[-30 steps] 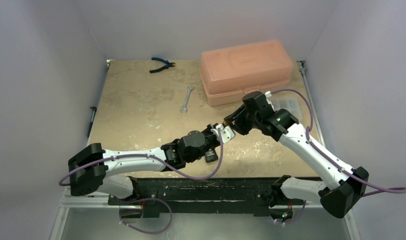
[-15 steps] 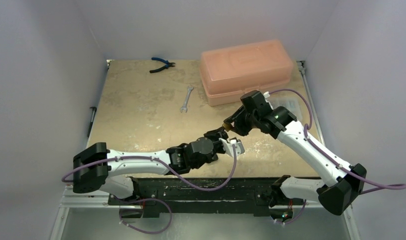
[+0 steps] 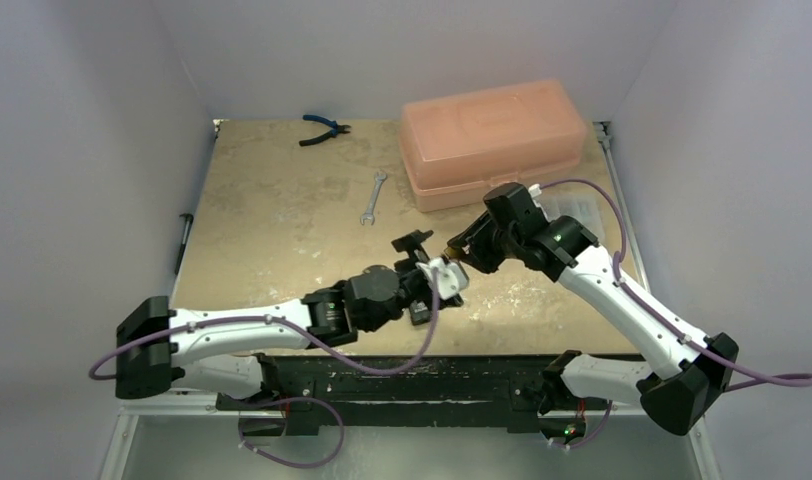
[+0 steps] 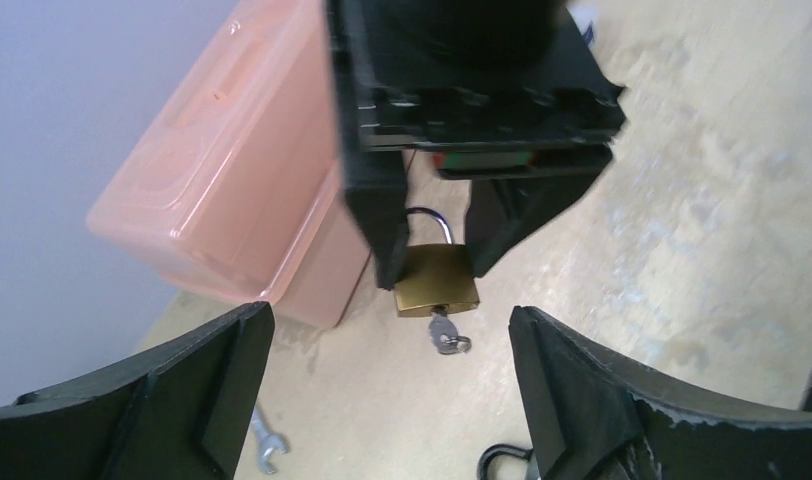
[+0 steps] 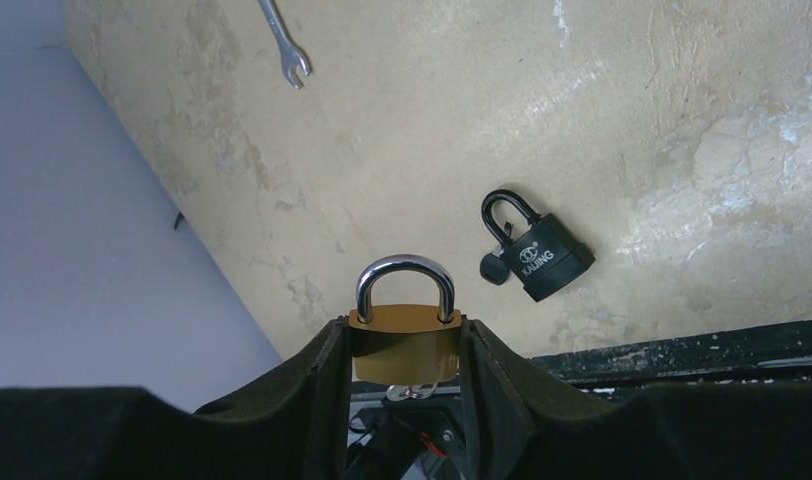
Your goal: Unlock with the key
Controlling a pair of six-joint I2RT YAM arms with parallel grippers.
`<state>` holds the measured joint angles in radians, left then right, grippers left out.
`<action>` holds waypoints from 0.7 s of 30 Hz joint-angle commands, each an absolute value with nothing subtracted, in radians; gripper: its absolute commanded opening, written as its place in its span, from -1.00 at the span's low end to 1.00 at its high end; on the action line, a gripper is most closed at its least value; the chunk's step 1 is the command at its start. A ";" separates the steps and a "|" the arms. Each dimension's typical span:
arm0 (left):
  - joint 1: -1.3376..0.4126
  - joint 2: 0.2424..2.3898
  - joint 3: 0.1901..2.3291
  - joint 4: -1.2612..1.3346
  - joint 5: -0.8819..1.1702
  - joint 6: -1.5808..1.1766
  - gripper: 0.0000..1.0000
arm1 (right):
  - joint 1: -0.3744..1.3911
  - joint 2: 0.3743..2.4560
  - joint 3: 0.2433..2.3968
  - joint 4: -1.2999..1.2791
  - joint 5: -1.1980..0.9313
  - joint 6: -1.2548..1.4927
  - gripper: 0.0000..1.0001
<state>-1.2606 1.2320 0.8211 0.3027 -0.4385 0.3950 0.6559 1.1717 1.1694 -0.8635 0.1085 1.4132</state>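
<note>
A brass padlock is clamped between the right fingers and held above the table. A key is seen stuck in its keyhole, facing the left fingers, which are spread wide and grasp nothing. The key is touched by neither. A black padlock is seen lying on the table beyond the right fingers.

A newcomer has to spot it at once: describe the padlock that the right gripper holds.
Start at the salmon plastic box at the far right of the table. Just in front of it, the right gripper holds the brass padlock in the air. A key sits in its keyhole, whereas the black padlock lies flat on the table.
</note>
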 commanded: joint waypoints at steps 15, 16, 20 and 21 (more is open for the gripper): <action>-0.861 1.144 0.586 0.770 0.278 -0.498 0.04 | 0.659 1.074 1.164 -0.824 0.149 1.433 -1.00; -0.861 1.151 0.586 0.781 0.283 -0.506 0.01 | 0.659 1.073 1.164 -0.823 0.151 1.435 -1.00; -0.858 1.179 0.593 0.802 0.317 -0.527 -0.06 | 0.660 1.067 1.164 -0.822 0.150 1.436 -1.00; -0.858 1.187 0.598 0.797 0.327 -0.529 -0.06 | 0.660 1.068 1.164 -0.821 0.149 1.437 -1.00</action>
<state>-0.8642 1.1679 0.5797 0.6918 0.2443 -0.4625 0.6559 1.0996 1.1549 -0.8581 0.1204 1.4147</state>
